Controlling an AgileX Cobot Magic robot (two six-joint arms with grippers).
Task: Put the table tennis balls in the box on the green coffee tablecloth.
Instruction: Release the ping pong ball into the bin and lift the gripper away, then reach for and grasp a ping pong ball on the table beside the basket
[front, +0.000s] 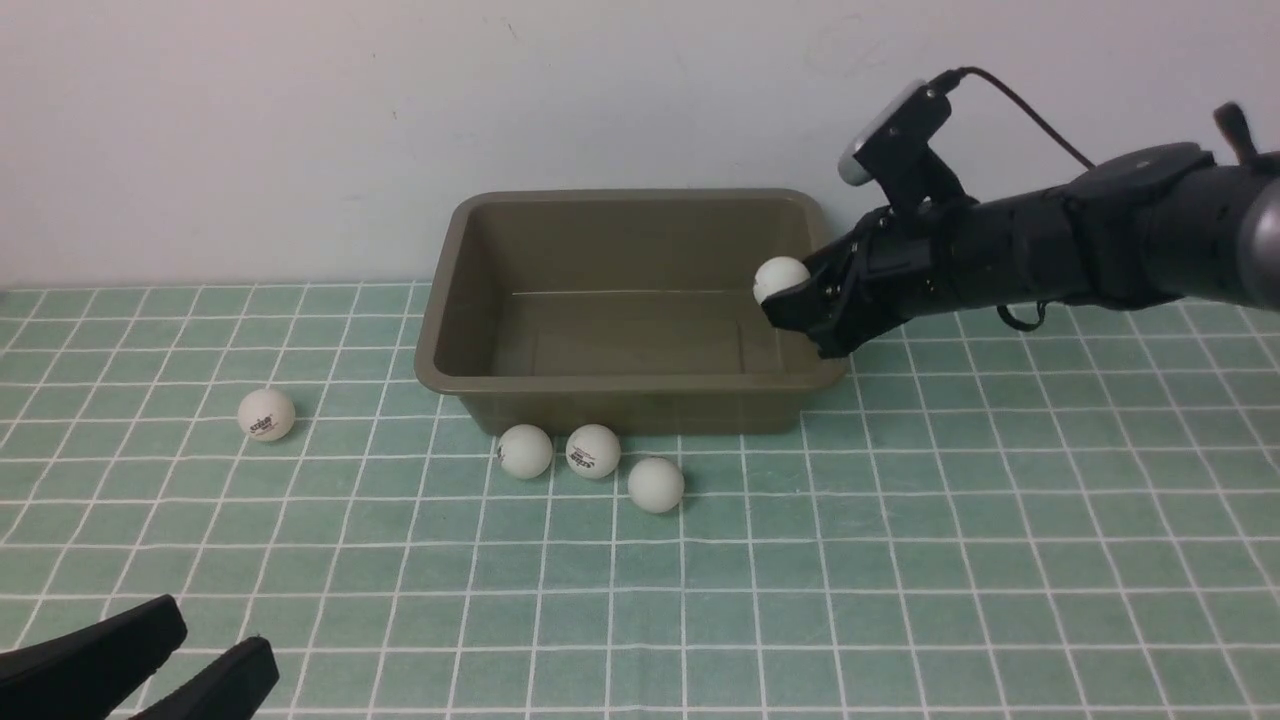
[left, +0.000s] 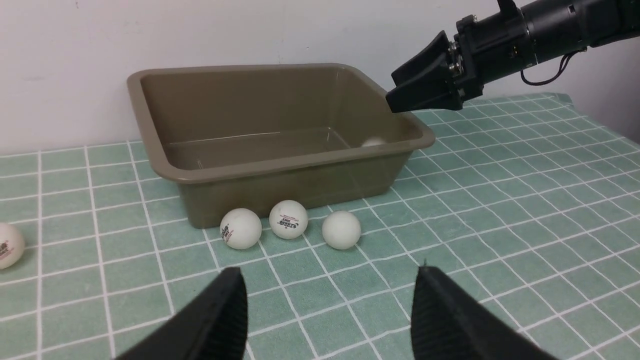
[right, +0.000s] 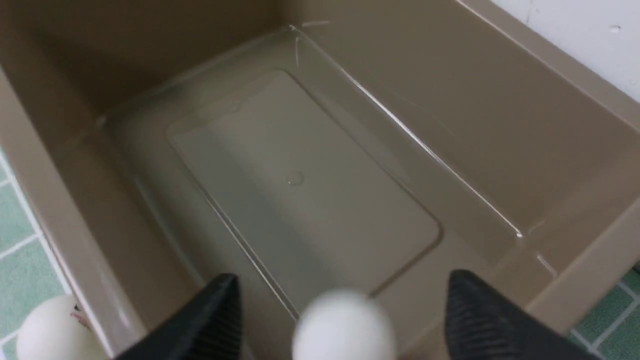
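The olive-brown box (front: 447, 290) stands on the green coffee tablecloth (front: 900, 550) against the wall. My right gripper (front: 785, 300) hangs over the box's right end, open. A white table tennis ball (front: 780, 278) shows at its tips. In the right wrist view that ball (right: 342, 327) is blurred and loose between the wide-apart fingers (right: 220, 315), above the box floor (right: 300, 190). Three balls (front: 525, 451) (front: 593, 451) (front: 656, 485) lie in front of the box. A fourth (front: 266, 414) lies further left. My left gripper (front: 215, 625) is open and empty, well above the table at the near left.
A pale wall (front: 300, 120) rises right behind the box. In the left wrist view the three balls (left: 288, 219) lie just beyond my left gripper (left: 328, 271), with the box rim (left: 280, 167) behind them and the lone ball (left: 7, 245) at the picture's edge.
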